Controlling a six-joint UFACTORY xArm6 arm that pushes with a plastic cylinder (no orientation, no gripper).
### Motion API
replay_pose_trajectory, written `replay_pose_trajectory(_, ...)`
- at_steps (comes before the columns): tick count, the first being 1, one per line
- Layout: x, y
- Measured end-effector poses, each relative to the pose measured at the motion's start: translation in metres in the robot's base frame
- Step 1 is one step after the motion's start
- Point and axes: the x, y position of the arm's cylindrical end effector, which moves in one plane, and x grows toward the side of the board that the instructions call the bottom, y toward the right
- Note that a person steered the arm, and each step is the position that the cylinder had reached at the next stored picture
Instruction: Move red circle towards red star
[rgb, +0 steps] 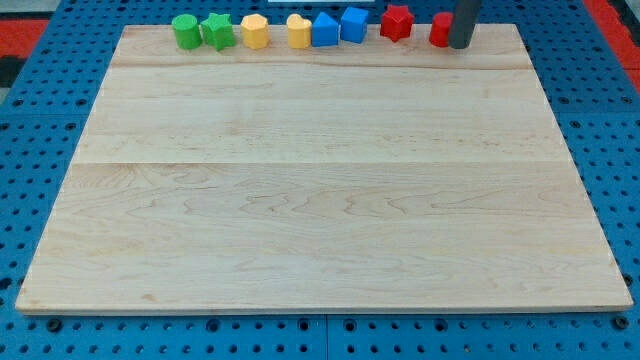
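The red circle (440, 29) sits at the top edge of the wooden board (320, 200), towards the view's right. My tip (459, 45) is a dark rod end touching the circle's right side and hiding part of it. The red star (397, 22) lies a short gap to the circle's left, also on the top edge.
Along the top edge, left of the red star, stand a blue block (354, 23), another blue block (325, 30), a yellow heart (298, 31), a yellow block (255, 31), a green star (218, 31) and a green cylinder (185, 30). A blue pegboard surrounds the board.
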Motion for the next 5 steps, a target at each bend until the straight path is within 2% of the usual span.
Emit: replay_pose_trajectory(5, -0.0160, 0.0000)
